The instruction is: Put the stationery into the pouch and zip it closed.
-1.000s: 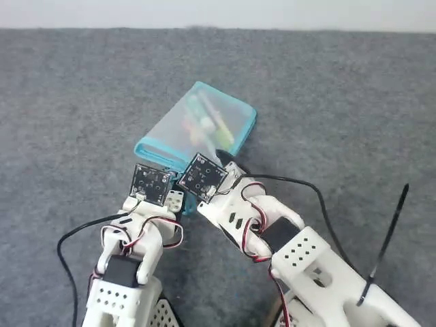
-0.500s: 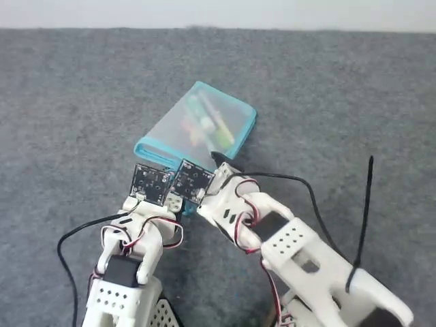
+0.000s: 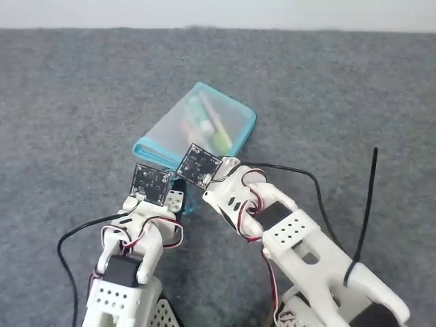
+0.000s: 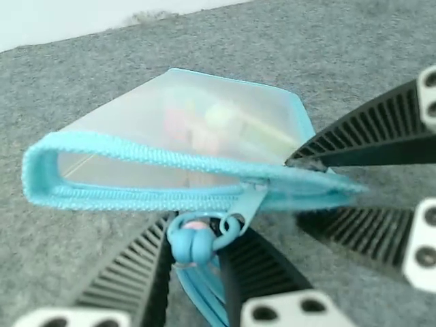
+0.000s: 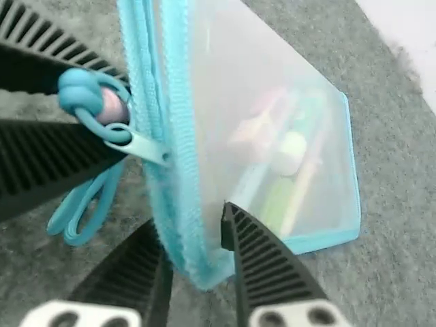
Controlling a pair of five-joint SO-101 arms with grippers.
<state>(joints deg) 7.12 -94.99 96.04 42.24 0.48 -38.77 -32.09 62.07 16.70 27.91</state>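
A translucent pouch with teal trim point(image 3: 155, 148) lies on the grey carpet, with coloured stationery point(image 3: 210, 126) showing through it. Its zipper edge point(image 4: 136, 197) faces both arms. My left gripper point(image 4: 196, 235) is shut on the teal pull cord and bead point(image 4: 193, 244), which hang from the zipper slider point(image 4: 249, 197). That slider sits close to the pouch end held by the other arm. My right gripper point(image 5: 191, 221) is shut on that end of the pouch's zipper edge point(image 5: 178, 225), one finger on each side.
Grey carpet point(image 3: 340, 102) runs all round the pouch, with open floor beyond it and to both sides. A black cable point(image 3: 306, 184) and an upright black tie point(image 3: 368, 204) trail along one arm. A pale wall edge point(image 3: 218, 13) borders the far side.
The right arm's wrist edged a little toward the pouch and its rear part swung over. The left arm and the pouch have stayed where they were.
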